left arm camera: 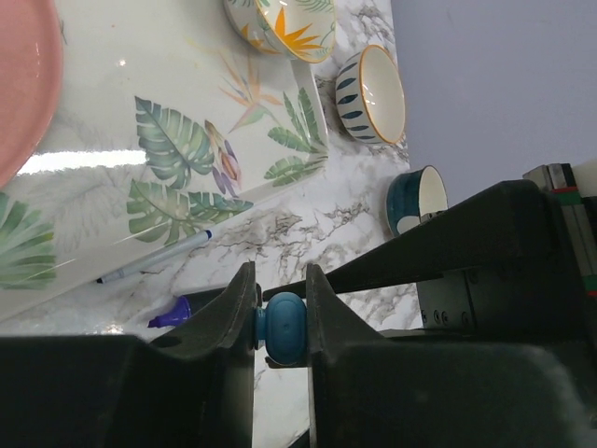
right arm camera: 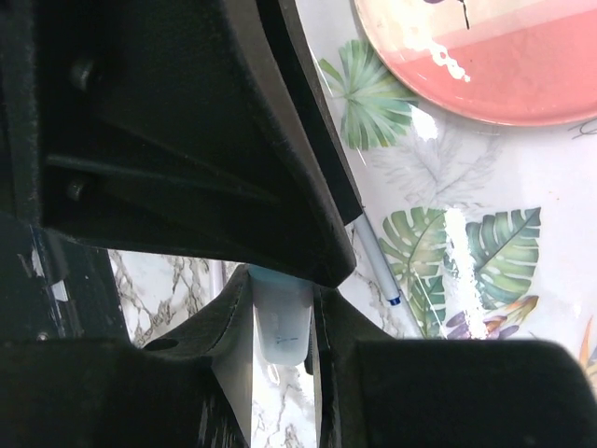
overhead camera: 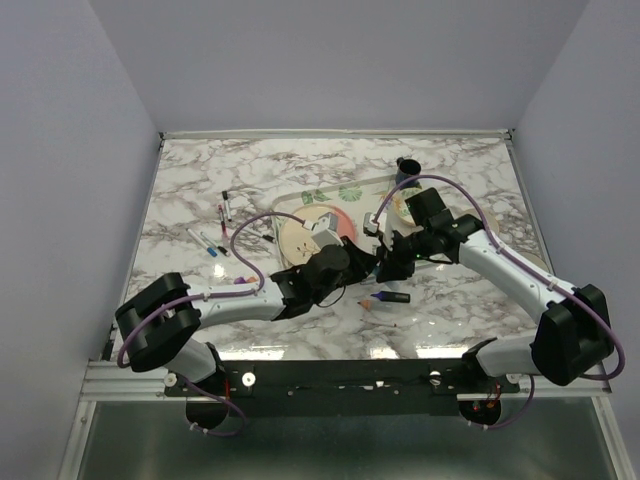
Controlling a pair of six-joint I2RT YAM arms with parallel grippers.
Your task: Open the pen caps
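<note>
My two grippers meet above the middle of the table, in front of the pink plate [overhead camera: 300,240]. One chunky light-blue pen is held between them. My left gripper [left arm camera: 280,285] is shut on its rounded blue end [left arm camera: 283,329]. The pale light-blue other end [right arm camera: 282,322] sits between the fingers of my right gripper [right arm camera: 280,301], which is shut on it. The top view hides this pen behind the left gripper [overhead camera: 362,262] and right gripper [overhead camera: 388,260]. I cannot tell which end is the cap. Other pens [overhead camera: 222,208] lie at the left, and a dark pen [overhead camera: 387,298] lies near the front.
A leaf-patterned tray [left arm camera: 187,159] carries the plate, and a thin white pen [left arm camera: 159,257] lies along the tray's edge. A purple cap [left arm camera: 173,313] rests on the marble. Two bowls [left arm camera: 373,93] and a blue cup [left arm camera: 420,196] stand at the tray's right end. A dark cup [overhead camera: 408,168] is at the back.
</note>
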